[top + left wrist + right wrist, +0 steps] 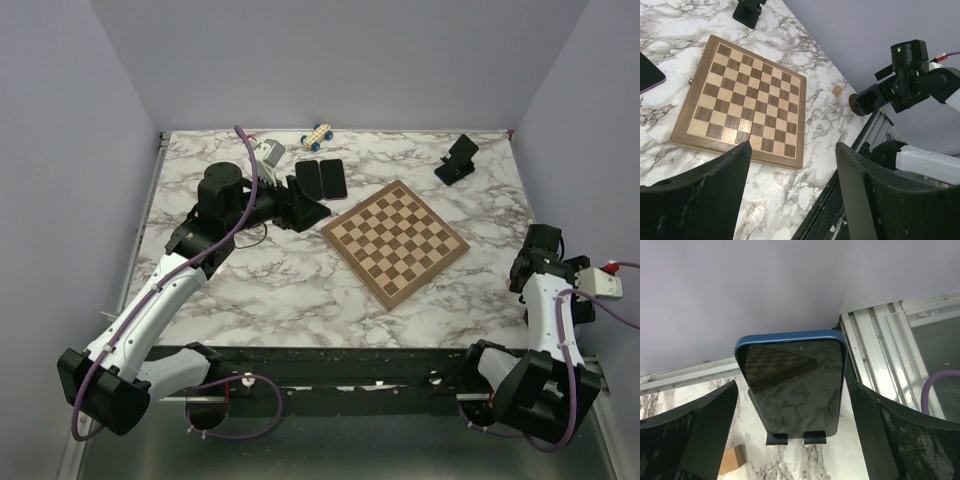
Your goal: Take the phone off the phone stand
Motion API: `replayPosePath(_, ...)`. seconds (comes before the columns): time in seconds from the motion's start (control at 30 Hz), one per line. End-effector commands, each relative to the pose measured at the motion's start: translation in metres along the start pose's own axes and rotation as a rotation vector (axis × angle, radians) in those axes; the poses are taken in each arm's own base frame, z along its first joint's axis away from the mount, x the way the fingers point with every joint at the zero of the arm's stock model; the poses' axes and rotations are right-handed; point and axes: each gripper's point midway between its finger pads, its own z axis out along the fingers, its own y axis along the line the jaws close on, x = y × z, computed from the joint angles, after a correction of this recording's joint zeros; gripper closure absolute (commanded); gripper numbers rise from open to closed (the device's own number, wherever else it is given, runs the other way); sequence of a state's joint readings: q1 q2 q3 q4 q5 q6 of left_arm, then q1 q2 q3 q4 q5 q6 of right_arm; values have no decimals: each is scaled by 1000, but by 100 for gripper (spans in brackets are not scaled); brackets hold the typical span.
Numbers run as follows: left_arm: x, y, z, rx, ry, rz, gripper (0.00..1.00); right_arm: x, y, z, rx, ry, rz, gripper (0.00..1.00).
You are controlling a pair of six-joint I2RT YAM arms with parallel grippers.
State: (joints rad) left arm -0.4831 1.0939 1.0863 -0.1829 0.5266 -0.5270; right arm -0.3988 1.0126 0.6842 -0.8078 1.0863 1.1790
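A phone [792, 382] with a blue case and a dark screen leans upright on the small black phone stand [815, 437]; two front lips hold its lower edge. In the top view the stand with the phone [457, 160] is at the table's far right. My right gripper [791, 390] is open and empty; it faces the phone from a distance, its fingers framing it in the right wrist view. In the top view it [537, 243] is near the right table edge. My left gripper [310, 212] is open and empty, high over the table beside the chessboard.
A wooden chessboard [395, 242] lies mid-table. Two flat black phones [321, 178] lie beyond the left gripper. A toy car [318, 136] is at the back. A small wooden block [732, 460] lies near the stand. Metal rails [875, 340] border the right edge.
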Motion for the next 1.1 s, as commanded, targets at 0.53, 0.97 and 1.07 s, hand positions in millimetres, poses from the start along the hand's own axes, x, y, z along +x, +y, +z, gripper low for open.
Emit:
replayPosePath(0.53,-11,-11,-5,18,-27,24,23,2,4,17,34,-15,-12,0)
replayPosePath(0.97,-10,-9,-4,13,-24,24,23,19,7,23,38,25,-16,0)
replayPosePath(1.07,-10,-9,-4,10,-23,25,23,20,5,23,45,21,-2,2)
